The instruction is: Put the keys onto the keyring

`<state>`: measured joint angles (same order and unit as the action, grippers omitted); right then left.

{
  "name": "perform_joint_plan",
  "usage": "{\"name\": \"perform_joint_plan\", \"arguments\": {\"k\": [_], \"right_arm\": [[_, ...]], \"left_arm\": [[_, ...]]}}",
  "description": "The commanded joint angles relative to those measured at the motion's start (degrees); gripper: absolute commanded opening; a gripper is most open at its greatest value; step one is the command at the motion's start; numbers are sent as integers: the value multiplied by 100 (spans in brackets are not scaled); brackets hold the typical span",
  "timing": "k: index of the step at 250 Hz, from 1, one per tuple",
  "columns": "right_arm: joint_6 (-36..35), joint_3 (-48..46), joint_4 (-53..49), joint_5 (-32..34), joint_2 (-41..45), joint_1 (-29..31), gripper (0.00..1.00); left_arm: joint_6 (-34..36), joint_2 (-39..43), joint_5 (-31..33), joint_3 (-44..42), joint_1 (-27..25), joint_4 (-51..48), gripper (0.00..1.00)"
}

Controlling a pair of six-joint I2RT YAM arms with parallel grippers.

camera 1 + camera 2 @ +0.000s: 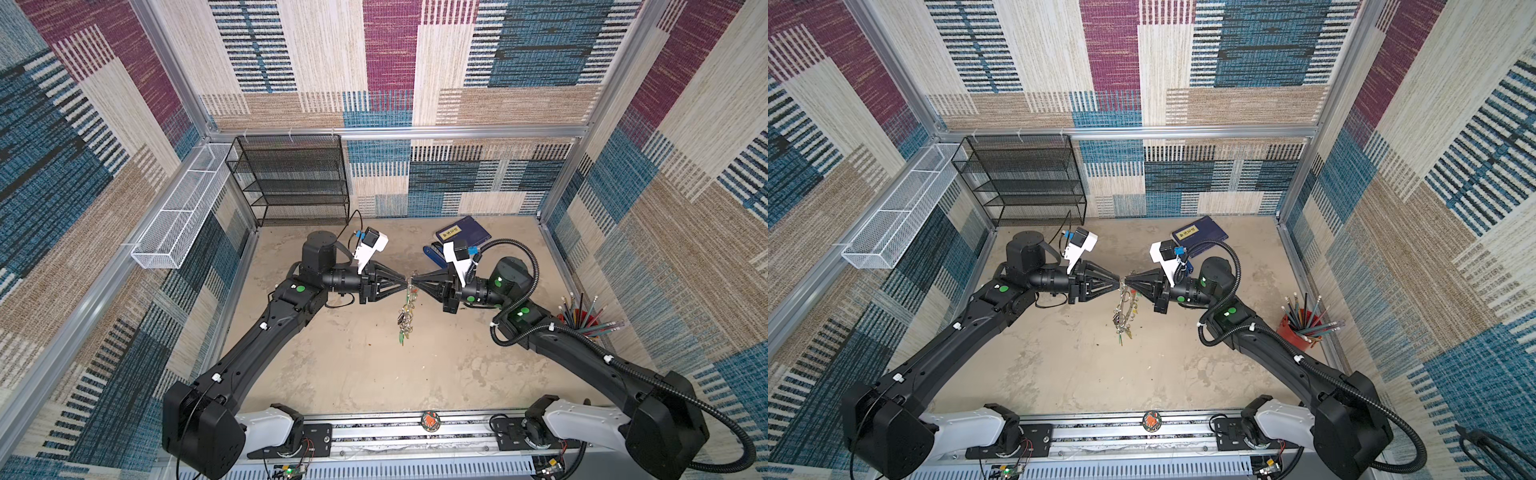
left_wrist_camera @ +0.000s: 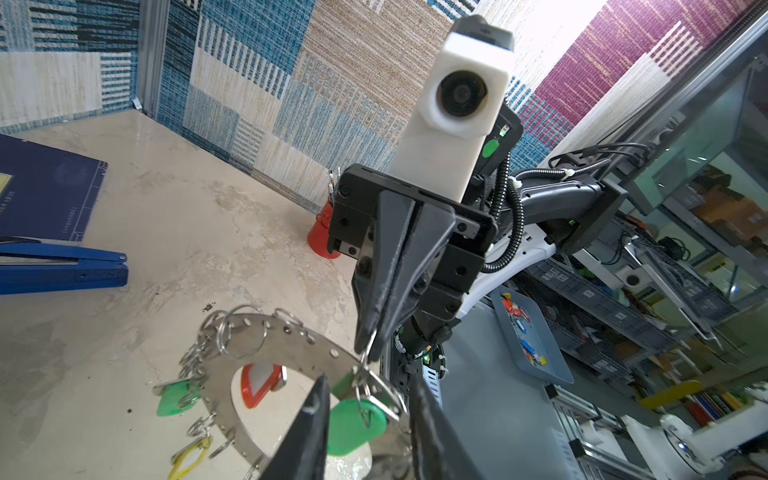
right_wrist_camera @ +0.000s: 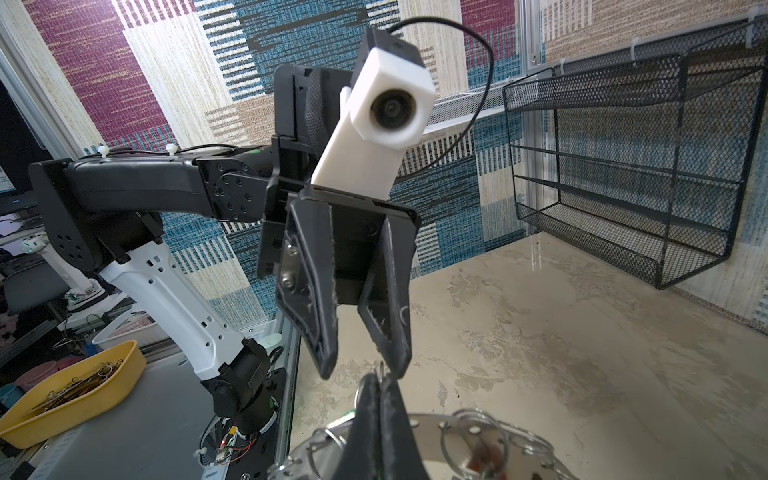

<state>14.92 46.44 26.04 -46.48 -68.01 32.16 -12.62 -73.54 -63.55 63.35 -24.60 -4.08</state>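
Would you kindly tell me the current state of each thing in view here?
right gripper: shut on a split ring of the keyring
left gripper: open, fingers either side of a green tag
keyring: hanging on edge from the right gripper
notebook: closed, flat
stapler: closed, lying on the table
pencil cup: upright, holding pencils

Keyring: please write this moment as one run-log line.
keyring: hanging | right gripper: shut on its split ring | left gripper: open, near green tag
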Motion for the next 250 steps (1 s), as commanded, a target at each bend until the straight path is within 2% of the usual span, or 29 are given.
{"name": "perform_joint_plan", "arguments": {"k": [1,181,250], "right_arm": [[77,48,280,13,11,3,0],[143,54,338,2,-11,9,0],[152,37,357,10,-11,7,0]], "left_arm": [[90,-43,-273,81,0,-38,34],[254,-214,176,225,-112,-433,20],[247,-231,307,299,-133,-553,4]]}}
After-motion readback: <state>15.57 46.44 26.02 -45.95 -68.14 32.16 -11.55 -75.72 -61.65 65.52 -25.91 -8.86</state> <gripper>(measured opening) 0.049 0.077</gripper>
